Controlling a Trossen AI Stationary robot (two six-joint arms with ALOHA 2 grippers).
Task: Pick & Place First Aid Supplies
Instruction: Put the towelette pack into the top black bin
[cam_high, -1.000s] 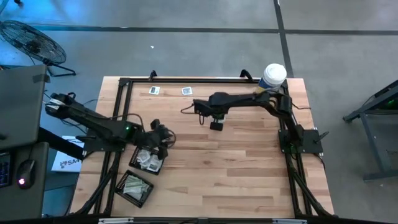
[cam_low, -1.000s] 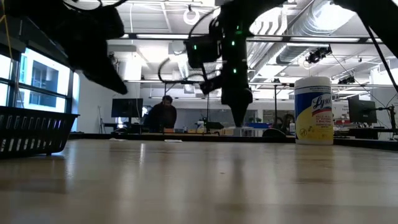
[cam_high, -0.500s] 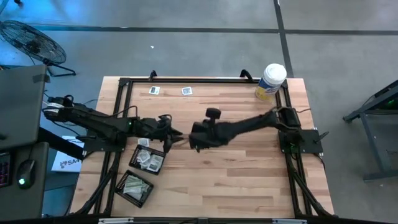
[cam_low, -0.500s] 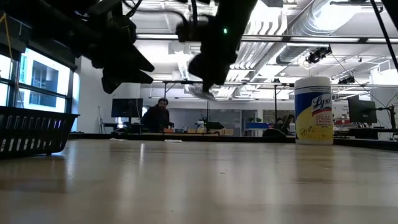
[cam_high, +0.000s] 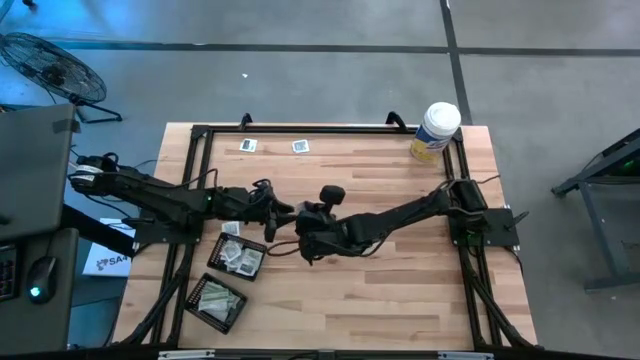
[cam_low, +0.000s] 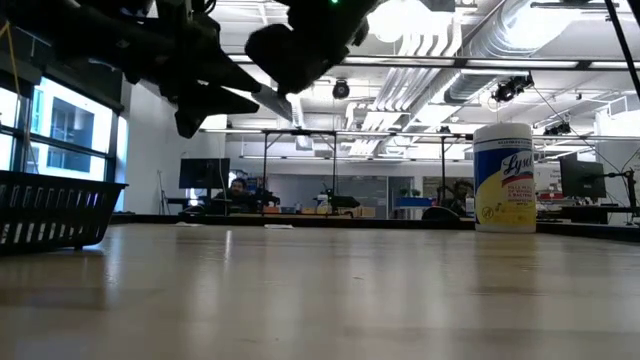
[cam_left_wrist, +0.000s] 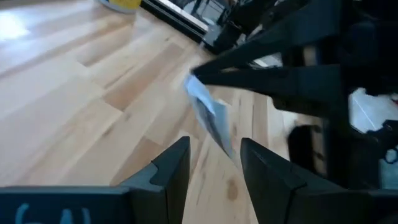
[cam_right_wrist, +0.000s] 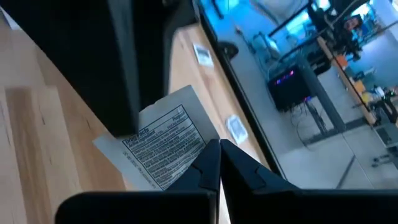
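Change: the right arm has swung away from the far side of the surface toward the left arm; the two grippers now meet in the air near the middle of the left half, above the wood.
Right gripper (cam_high: 300, 236): fingers (cam_right_wrist: 211, 163) pressed together on the edge of a printed white packet (cam_right_wrist: 163, 144), held clear of the surface.
Left gripper (cam_high: 276, 217): fingers (cam_left_wrist: 168, 168) apart, one on each side of the same packet (cam_left_wrist: 208, 118), not yet closed on it.
Packet position: between the two grippers, beyond and to the right of the farther mesh tray; whether the left fingers already touch it is hard to tell from the blurred wrist view.
Other supplies: two small packets (cam_high: 249, 146) lie near the far edge; more sit in both trays.
Meaning: this looks like a hand-over from right to left, so the left can drop the packet in a tray.
Wipes canister (cam_high: 436, 130): stands at the far right corner, uninvolved.
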